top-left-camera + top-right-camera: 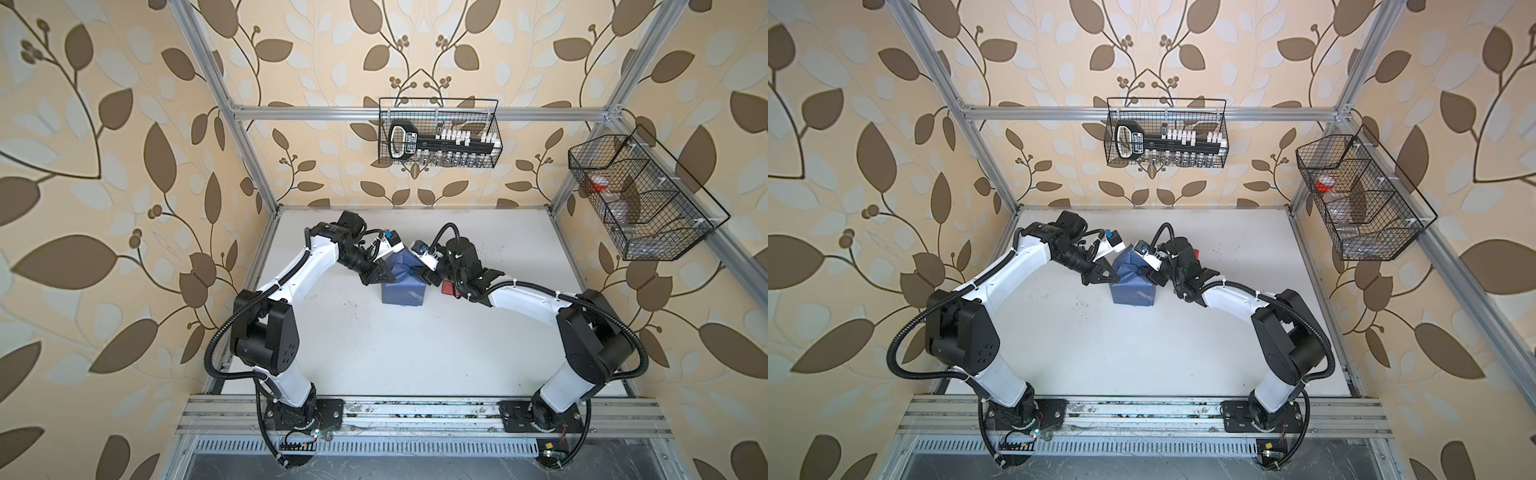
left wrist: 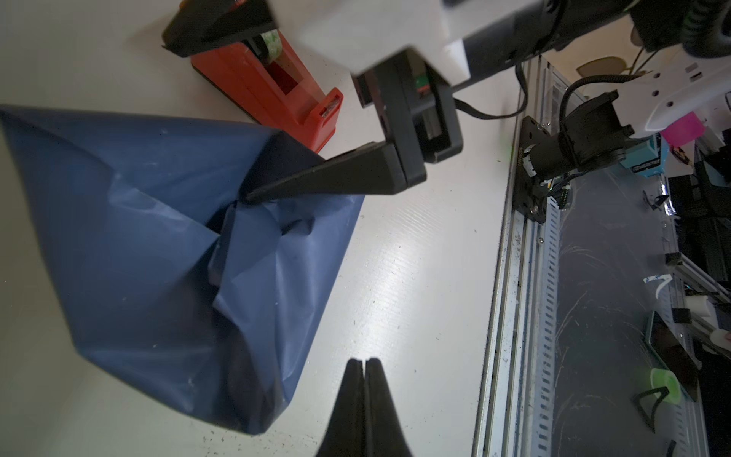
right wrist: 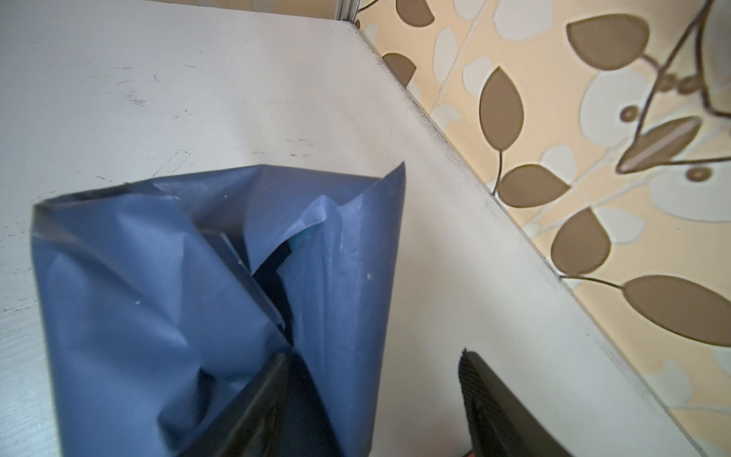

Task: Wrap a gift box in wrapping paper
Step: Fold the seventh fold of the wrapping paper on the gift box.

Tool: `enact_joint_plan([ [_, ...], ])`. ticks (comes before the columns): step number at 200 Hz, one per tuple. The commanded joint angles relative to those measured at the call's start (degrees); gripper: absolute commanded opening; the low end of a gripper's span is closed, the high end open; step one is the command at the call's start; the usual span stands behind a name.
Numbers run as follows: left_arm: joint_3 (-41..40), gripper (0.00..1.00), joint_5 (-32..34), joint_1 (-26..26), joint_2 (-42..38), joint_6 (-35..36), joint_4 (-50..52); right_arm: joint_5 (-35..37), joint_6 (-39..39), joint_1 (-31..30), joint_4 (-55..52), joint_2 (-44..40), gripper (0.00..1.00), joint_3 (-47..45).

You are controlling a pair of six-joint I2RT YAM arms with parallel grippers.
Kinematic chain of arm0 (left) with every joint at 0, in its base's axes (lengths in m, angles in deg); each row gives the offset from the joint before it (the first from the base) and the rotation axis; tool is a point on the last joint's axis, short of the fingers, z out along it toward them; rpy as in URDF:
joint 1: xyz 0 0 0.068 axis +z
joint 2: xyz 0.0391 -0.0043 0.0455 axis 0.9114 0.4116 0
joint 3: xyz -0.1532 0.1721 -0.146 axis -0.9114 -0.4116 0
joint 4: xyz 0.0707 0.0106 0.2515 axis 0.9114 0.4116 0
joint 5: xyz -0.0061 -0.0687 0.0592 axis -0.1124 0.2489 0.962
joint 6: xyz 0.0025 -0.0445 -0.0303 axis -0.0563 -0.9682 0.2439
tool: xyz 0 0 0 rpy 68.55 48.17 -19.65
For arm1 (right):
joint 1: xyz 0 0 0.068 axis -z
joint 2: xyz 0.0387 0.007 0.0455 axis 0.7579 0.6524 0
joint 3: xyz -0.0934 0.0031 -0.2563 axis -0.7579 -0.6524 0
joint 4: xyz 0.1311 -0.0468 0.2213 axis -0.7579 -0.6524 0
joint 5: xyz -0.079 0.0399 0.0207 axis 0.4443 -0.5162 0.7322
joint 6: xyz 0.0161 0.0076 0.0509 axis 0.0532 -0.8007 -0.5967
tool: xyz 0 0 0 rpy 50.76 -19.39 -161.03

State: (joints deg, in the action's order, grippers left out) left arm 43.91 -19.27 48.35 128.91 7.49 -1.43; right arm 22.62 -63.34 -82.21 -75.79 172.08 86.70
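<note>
Beige leaf-patterned wallpaper (image 1: 124, 166) surrounds a scuffed white counter (image 1: 374, 353); mid-counter, creased matte slate-blue wrapping paper (image 1: 405, 291) bundles loosely over the gift box (image 2: 294, 156), one crisp dark corner bare; a red plastic tape dispenser (image 2: 269, 83) stands just beside; right tool (image 3: 374, 354) apart, one finger pressing the folds; left tool (image 2: 362, 364) together, empty.

My left pincer (image 1: 384, 277): closed, at the left side of the parcel.
My right pincer (image 1: 429, 277): at the parcel's right side; its fingers are open at the paper's folds.
The wrapping paper (image 1: 405, 293): slate-blue, folded into a boxy parcel between my two pincers, crumpled at the far end.
The red dispenser (image 1: 449, 287): just right of the parcel, mostly under my right wrist.
The table (image 1: 374, 353): white, scuffed.
The back basket (image 1: 438, 133): black wire, hung on the rear rail.
The side basket (image 1: 636, 195): black wire, on the right rail.
</note>
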Motion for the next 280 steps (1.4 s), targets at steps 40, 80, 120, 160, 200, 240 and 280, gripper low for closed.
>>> enact_joint_plan([
  [40,0.8,0.0,4.3,-0.8,5.4,-5.0,-4.9,0.5,0.7,-0.3,-6.4,0.6,0.7,-2.1],
  [80,1.1,0.0,3.5,-1.2,7.5,-5.8,-5.5,0.0,0.2,-0.4,-6.5,-1.5,0.7,-3.1],
  [120,0.6,0.0,3.5,-1.2,8.0,-5.8,-5.3,-1.1,-0.8,-0.2,-6.9,-3.8,0.7,-3.4],
  [160,8.3,0.0,-3.9,-1.2,5.5,-2.9,2.4,-1.4,-1.8,0.6,-6.3,-2.7,0.7,-3.1],
  [200,9.4,0.0,3.2,-1.2,7.9,-2.6,0.8,-1.4,-2.1,0.7,-5.6,-0.8,0.7,-2.5],
  [240,8.9,0.0,9.7,-1.2,13.5,-5.9,-1.8,-1.4,-1.9,0.7,-6.6,-1.6,0.7,-1.7],
  [280,5.6,0.0,9.4,-1.3,14.5,-7.9,-3.5,-4.1,-7.8,0.7,-7.4,-9.4,0.66,-2.5],
])
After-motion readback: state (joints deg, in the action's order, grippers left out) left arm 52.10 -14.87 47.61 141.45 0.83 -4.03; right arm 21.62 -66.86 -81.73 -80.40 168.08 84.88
